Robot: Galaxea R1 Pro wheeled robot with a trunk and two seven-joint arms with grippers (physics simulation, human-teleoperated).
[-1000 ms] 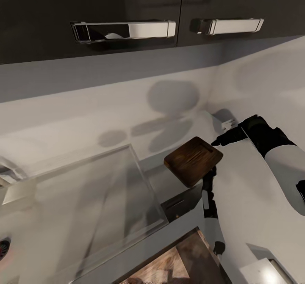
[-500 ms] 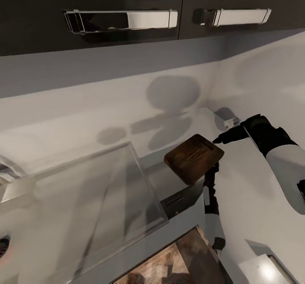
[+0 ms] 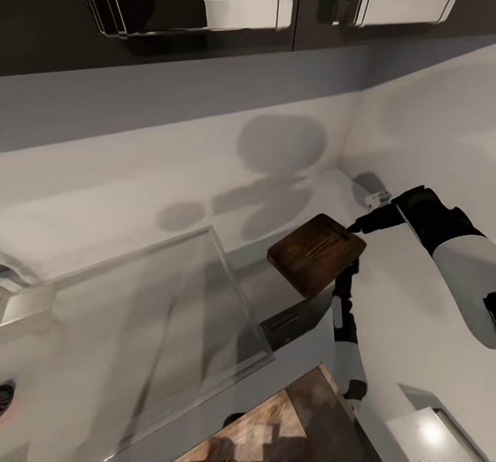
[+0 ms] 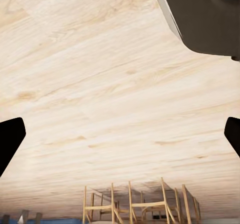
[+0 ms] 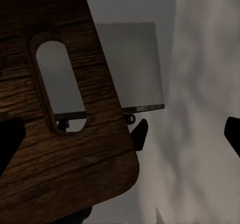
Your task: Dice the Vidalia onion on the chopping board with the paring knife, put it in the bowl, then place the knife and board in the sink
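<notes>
in the head view our right gripper (image 3: pixel 355 228) is open at one far corner of the chopping board (image 3: pixel 317 253), the dark fingers reaching in from the black-and-white forearm at the right edge. the board lies on the grey countertop (image 3: pixel 406 324), just beside the right rim of the sink (image 3: pixel 148 324), whose steel basin spreads out to the left. a slim white and black arm segment rises from below toward the board. between the board and the sink's near right corner there is a narrow strip of counter; the board's near corner lies on that strip, apart from the rim as far as we can tell.

behind, a pale backsplash carries soft round shadows, and above it run dark glossy cabinets with chrome handles (image 3: pixel 189 13). the wall turns a corner close behind the gripper, so room on that side is tight. pale wood floor (image 3: pixel 269 434) shows at the bottom edge.

in the right wrist view the chopping board (image 5: pixel 65 114) is close up, its oval slot handle (image 5: pixel 60 84) and rounded corner plain, grey steel beyond it.

in the left wrist view our left gripper (image 4: pixel 120 134) is released, its dark fingertips (image 4: pixel 10 136) wide apart over pale wood floor, with wooden chairs (image 4: pixel 137 204) in the distance.
</notes>
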